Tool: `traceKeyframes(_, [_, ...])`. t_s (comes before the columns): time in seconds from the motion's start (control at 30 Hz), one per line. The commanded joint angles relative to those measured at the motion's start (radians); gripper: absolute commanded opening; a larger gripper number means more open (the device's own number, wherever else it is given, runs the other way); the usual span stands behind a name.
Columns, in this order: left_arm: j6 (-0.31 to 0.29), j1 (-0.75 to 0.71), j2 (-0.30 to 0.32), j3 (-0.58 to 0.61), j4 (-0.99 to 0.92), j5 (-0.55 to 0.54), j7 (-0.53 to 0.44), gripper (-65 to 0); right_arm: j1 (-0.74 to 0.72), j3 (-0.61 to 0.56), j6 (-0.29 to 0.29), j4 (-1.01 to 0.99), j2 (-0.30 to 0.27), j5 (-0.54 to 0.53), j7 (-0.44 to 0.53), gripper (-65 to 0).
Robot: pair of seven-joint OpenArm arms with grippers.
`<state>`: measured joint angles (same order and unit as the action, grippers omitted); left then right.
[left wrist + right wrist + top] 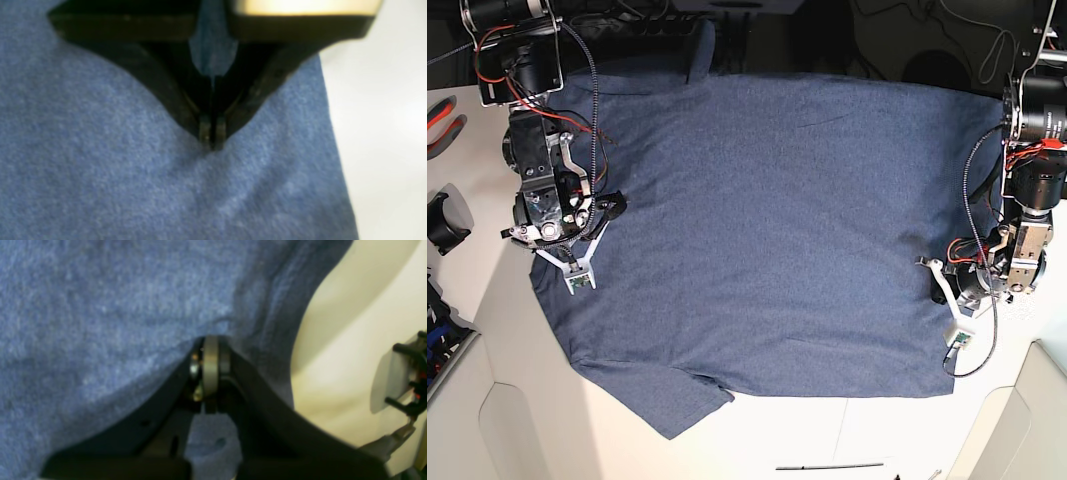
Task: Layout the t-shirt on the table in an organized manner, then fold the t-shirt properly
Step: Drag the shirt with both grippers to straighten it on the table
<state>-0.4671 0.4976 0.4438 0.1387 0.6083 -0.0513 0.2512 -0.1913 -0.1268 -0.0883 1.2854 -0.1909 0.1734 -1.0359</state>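
The slate-blue t-shirt [767,230] lies spread flat over the white table [827,430], sleeves toward the view's left and hem toward its right. My left gripper [941,292] sits at the hem edge. In the left wrist view its tips [211,138] are shut and hold no cloth; the t-shirt [100,150] lies nearly smooth under them beside the bare table [383,116]. My right gripper [567,250] is at the shoulder end. Its tips [208,350] are shut into bunched t-shirt [100,323], close to the table [333,356].
A red-handled tool [439,122] and a black object [442,222] lie at the left table edge. Raised white panels stand at the near corners [487,420] [1027,420]. Cables and dark gear line the far edge [907,30].
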Motion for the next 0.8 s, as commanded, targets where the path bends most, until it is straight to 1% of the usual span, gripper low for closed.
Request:
traceKeyframes(0.0, [0.014,0.031,0.005,-0.002,0.008,0.019,-0.003,-65.0,0.0,0.002,-0.001,-0.001,-0.008,-0.03,-0.023,-65.0])
traceKeyframes(0.17, [0.019,0.088,-0.055,-0.002,-0.015,0.05,-0.004,-65.0,0.0,0.002,-0.002,-0.001,-0.008,-0.089,0.008,-65.0])
traceKeyframes(0.27, [0.064,0.136,-0.083,-0.002,-0.068,0.08,-0.024,-65.0,0.001,0.002,-0.002,-0.001,-0.005,-0.095,0.014,-65.0])
traceKeyframes(0.3, [0.068,0.151,-0.089,-0.002,-0.085,0.097,-0.042,-65.0,0.0,0.002,-0.002,-0.001,-0.005,-0.095,0.02,-65.0])
traceKeyframes(0.37, [0.079,0.184,-0.094,-0.002,-0.114,0.119,-0.079,-65.0,0.0,0.002,-0.002,-0.001,-0.005,-0.095,0.042,-65.0])
traceKeyframes(0.43, [0.091,0.217,-0.095,-0.002,-0.126,0.124,-0.092,-65.0,0.0,0.002,-0.002,-0.001,-0.005,-0.095,0.06,-65.0])
traceKeyframes(0.6, [0.087,0.299,-0.089,-0.002,-0.128,0.116,-0.079,-65.0,0.0,0.002,-0.002,-0.001,-0.005,-0.095,0.093,-65.0])
traceKeyframes(0.63, [0.059,0.312,-0.085,-0.002,-0.127,0.096,-0.055,-65.0,0.0,0.002,-0.002,-0.001,-0.005,-0.095,0.097,-65.0])
traceKeyframes(0.7, [-0.04,0.327,-0.066,-0.002,-0.115,0.012,0.032,-65.0,0.0,0.002,-0.002,-0.001,-0.005,-0.095,0.097,-65.0])
traceKeyframes(0.73, [-0.095,0.327,-0.05,-0.002,-0.097,-0.053,0.094,-65.0,0.001,0.002,-0.002,-0.001,-0.005,-0.095,0.095,-65.0])
traceKeyframes(0.77, [-0.142,0.324,-0.034,-0.002,-0.077,-0.13,0.177,-65.0,0.001,0.002,-0.002,-0.001,-0.006,-0.095,0.093,-65.0])
